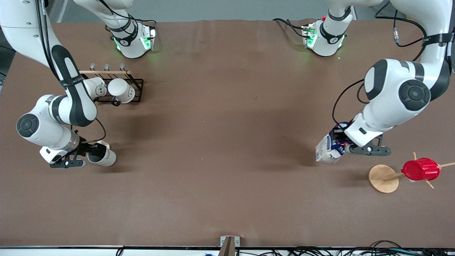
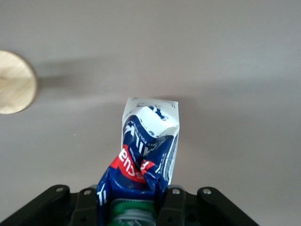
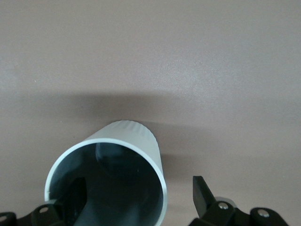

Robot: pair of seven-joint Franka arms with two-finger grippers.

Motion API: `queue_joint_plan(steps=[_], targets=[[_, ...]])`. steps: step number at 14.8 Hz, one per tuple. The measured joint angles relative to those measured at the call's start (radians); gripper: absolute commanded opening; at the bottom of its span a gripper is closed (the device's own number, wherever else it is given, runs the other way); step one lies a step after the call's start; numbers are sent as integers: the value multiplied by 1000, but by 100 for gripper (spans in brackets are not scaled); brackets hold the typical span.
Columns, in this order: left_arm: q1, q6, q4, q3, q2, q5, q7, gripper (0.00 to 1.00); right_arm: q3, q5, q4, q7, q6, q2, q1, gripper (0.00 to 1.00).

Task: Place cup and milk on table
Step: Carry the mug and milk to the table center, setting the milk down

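1. The milk (image 1: 328, 151) is the carton you see at the left arm's end of the table (image 1: 220, 142), tilted, with its crumpled top pinched in the left gripper (image 1: 342, 141). Whether its base touches the tabletop cannot be told.
2. On the carton, the left wrist view shows a dark blue and white print (image 2: 149, 141) with a red label carrying white letters; they are creased and cannot be read as a word. The green cap sits low between the fingers.
3. The cup (image 1: 102, 154) stands toward the right arm's end of the table, its open mouth up and its grey inside showing. Faint dark lettering near its rim is too small to read.
4. The right gripper (image 1: 82, 152) is at the cup, released and spread wide: in the right wrist view one finger (image 3: 203, 193) stands clear just outside the cup's wall (image 3: 127, 141), apart from it. The other finger shows inside the cup's mouth.
5. The left arm bends down from its base with its wrist low over the carton, clenched on it. The right arm folds down at its elbow, its wrist low beside the cup.
6. A wooden stand (image 1: 384, 178) with a red ribbed cup (image 1: 421, 169) on a peg sits beside the carton, nearer to the front camera.
7. A black rack (image 1: 124, 89) holding two white mugs (image 1: 121, 90) sits farther from the front camera than the cup.
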Motion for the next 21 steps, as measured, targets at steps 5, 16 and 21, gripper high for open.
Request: queue_joint_plan(steps=[5, 16, 21], targets=[[-198, -37, 148, -4, 121, 0, -209, 17, 0, 0, 0, -1, 6, 10, 0, 0], [-494, -37, 399, -5, 409, 0, -521, 21, 102, 1, 139, 108, -353, -57, 64, 0], [-517, -13, 411, -18, 427, -28, -526, 90, 314, 0, 146, 491, -355, -80, 99, 0]])
